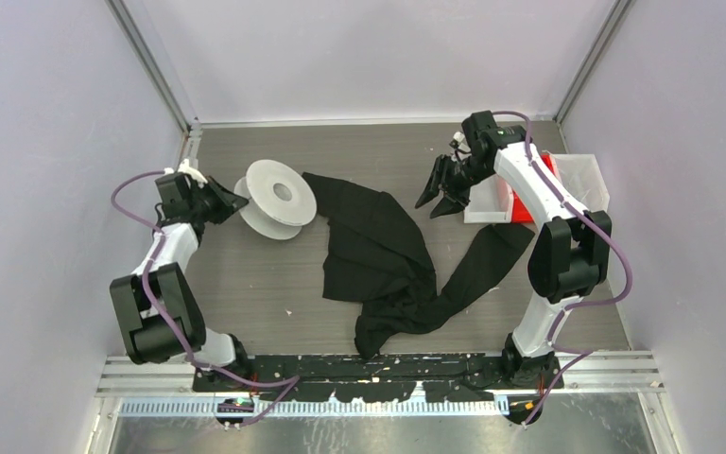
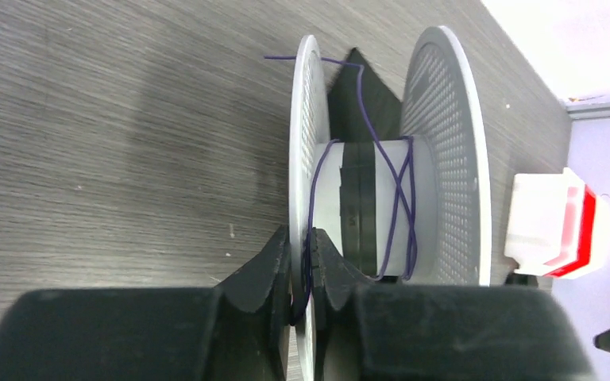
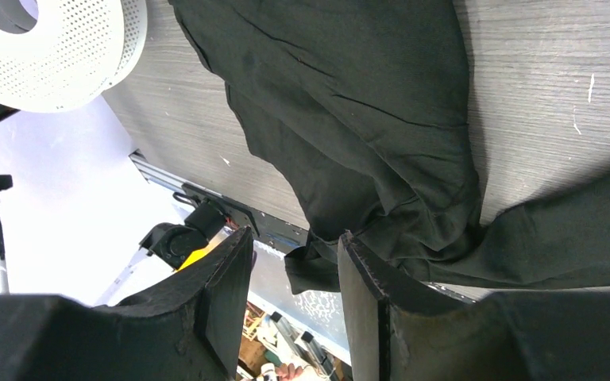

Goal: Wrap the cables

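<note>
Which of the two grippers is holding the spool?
The left gripper: its fingers are pinched on one white disc of the spool. The right gripper is open, holding nothing.

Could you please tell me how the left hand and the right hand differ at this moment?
The left hand is shut, pinching one rim of the white spool; the right hand stands open and holds nothing. The left hand sits low at the spool, while the right hand hangs raised, facing the black cloth. Both are black two-finger hands.
</note>
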Robot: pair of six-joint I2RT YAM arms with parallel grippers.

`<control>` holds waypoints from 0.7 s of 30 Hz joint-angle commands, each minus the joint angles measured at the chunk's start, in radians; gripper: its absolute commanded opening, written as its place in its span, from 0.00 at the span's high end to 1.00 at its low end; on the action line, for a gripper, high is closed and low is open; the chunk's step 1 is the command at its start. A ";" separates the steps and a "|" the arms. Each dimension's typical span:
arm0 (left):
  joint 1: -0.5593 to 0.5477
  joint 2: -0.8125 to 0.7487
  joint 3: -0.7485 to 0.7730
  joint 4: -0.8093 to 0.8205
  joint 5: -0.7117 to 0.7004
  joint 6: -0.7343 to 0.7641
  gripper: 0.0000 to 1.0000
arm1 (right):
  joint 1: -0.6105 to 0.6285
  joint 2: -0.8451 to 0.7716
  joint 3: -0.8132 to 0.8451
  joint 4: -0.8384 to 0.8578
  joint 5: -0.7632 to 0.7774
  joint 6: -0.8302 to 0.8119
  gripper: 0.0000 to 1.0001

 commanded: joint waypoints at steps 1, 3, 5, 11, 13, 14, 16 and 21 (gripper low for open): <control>0.016 0.060 -0.014 0.065 -0.032 0.017 0.82 | 0.000 -0.037 0.005 -0.004 0.009 -0.015 0.51; 0.018 0.086 -0.029 0.079 -0.057 0.023 0.75 | 0.000 -0.038 0.006 -0.006 0.009 -0.013 0.51; 0.018 0.114 -0.035 0.075 -0.097 0.037 0.72 | -0.002 -0.037 0.011 -0.015 0.018 -0.018 0.51; 0.018 0.199 0.003 0.048 -0.147 0.057 0.50 | -0.004 -0.043 0.004 -0.012 0.024 -0.014 0.51; 0.018 0.204 0.016 0.023 -0.166 0.065 0.42 | -0.004 -0.044 -0.002 -0.007 0.023 -0.009 0.51; 0.017 0.196 0.021 -0.002 -0.182 0.073 0.38 | -0.004 -0.046 -0.001 -0.005 0.024 -0.008 0.51; 0.017 0.164 0.032 -0.058 -0.224 0.086 0.33 | -0.004 -0.049 0.002 -0.006 0.027 -0.006 0.51; 0.015 0.043 0.131 -0.264 -0.351 0.151 0.27 | -0.004 -0.056 0.022 -0.014 0.073 -0.003 0.50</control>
